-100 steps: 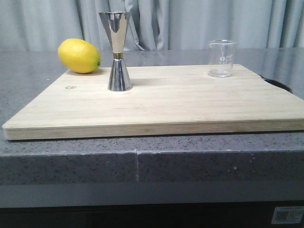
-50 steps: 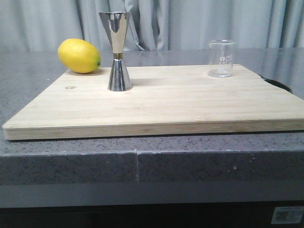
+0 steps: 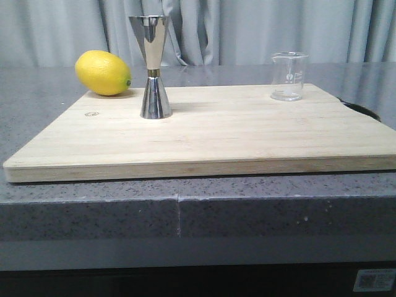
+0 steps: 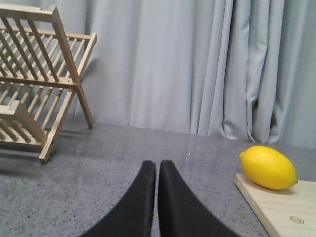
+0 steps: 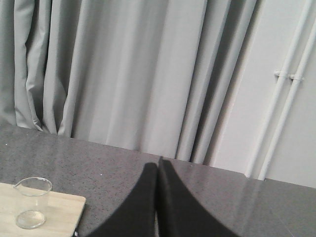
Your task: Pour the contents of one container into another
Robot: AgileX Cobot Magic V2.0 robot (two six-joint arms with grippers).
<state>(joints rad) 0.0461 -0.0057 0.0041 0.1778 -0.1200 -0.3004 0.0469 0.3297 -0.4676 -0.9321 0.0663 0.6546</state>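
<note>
Nothing has moved; beaker (image 3: pixel 289 76) shows white graduation marks, unreadable.

Front camera is sitting low at the worktop (image 3: pixel 247 204) edge, looking level across the board (image 3: pixel 210 133) toward curtains. Left wrist camera is facing the curtains, sharing the lemon (image 4: pixel 268 167) with front. Right wrist camera is sharing the beaker (image 5: pixel 32 202).

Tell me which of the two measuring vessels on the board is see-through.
The short clear glass beaker at the wooden board's far right; the tall steel hourglass jigger near the yellow lemon is opaque and mirror-shiny.
</note>
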